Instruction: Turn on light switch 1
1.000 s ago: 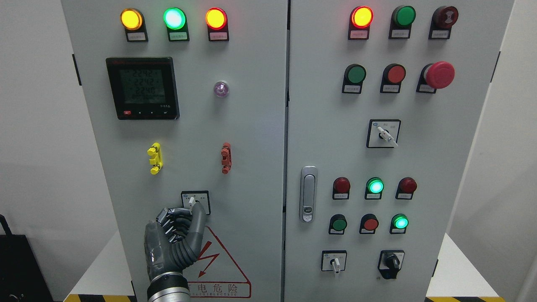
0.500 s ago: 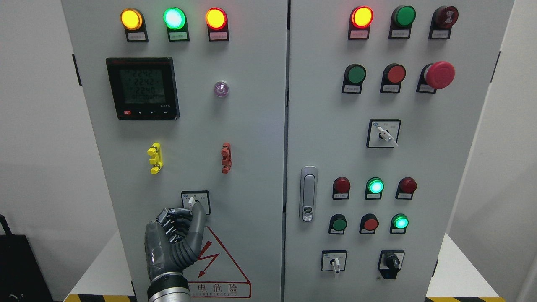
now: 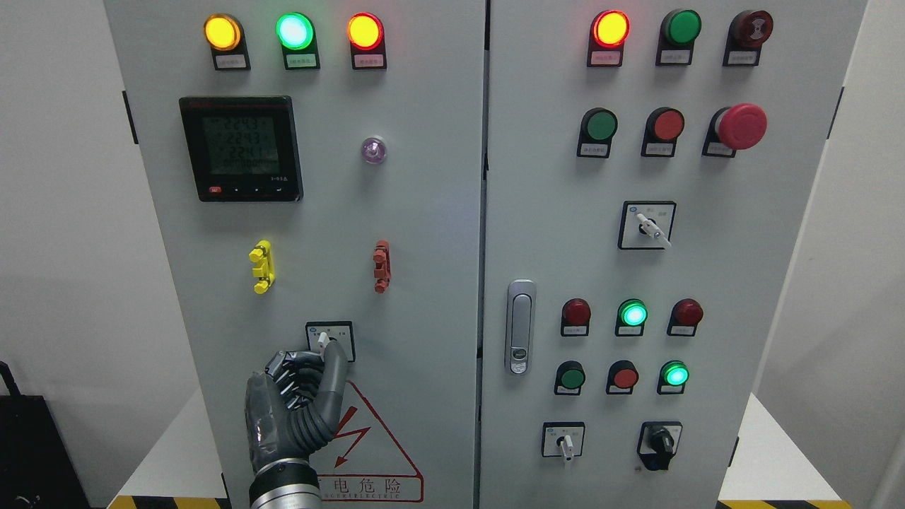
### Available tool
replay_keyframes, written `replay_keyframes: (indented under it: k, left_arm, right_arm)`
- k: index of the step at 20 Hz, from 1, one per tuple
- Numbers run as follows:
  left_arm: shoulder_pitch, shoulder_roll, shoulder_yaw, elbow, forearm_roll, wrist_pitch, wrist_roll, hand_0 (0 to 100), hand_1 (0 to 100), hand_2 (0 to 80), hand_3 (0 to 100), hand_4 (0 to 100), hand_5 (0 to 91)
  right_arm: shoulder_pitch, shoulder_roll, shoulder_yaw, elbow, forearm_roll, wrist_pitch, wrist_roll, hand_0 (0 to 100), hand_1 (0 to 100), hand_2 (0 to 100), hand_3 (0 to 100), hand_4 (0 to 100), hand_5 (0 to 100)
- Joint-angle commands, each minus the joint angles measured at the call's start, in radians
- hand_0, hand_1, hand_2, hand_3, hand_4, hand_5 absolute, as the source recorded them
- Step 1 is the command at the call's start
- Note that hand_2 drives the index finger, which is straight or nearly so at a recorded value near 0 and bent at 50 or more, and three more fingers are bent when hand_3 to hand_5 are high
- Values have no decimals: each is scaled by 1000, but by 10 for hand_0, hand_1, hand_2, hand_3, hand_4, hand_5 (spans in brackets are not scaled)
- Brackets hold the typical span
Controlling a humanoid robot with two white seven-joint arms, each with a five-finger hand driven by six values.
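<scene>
On lower left cabinet door, left hand (image 3: 300, 396) sits w/ fingers curled at the switch (image 3: 324, 341), thumb up beside its white lever, firm grip not clear; lever upright, so turn prob. not done, twist left; right hand not in view.

We see a white counter (image 3: 166, 452) showing at the lower left and lower right, with the grey control cabinet (image 3: 424, 233) standing directly on it. Yellow-and-black hazard tape (image 3: 170, 502) runs along the counter's near edge on both sides.
</scene>
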Motion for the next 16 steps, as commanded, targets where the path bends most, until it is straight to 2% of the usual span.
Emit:
replay_keyframes:
  k: [1, 10, 16]
  left_arm:
    - [0, 0, 0, 3, 1, 1, 0, 653, 557, 620, 841, 850, 816]
    - [0, 0, 0, 3, -1, 1, -2, 712, 562, 622, 844, 852, 816]
    - [0, -2, 0, 3, -1, 1, -2, 729, 529, 625, 845, 853, 815]
  right_arm:
    - [0, 0, 0, 0, 0, 0, -1, 50, 0, 0, 0, 0, 0]
    - [0, 0, 0, 0, 0, 0, 1, 50, 0, 0, 0, 0, 0]
    - [0, 0, 0, 0, 0, 0, 1, 50, 0, 0, 0, 0, 0]
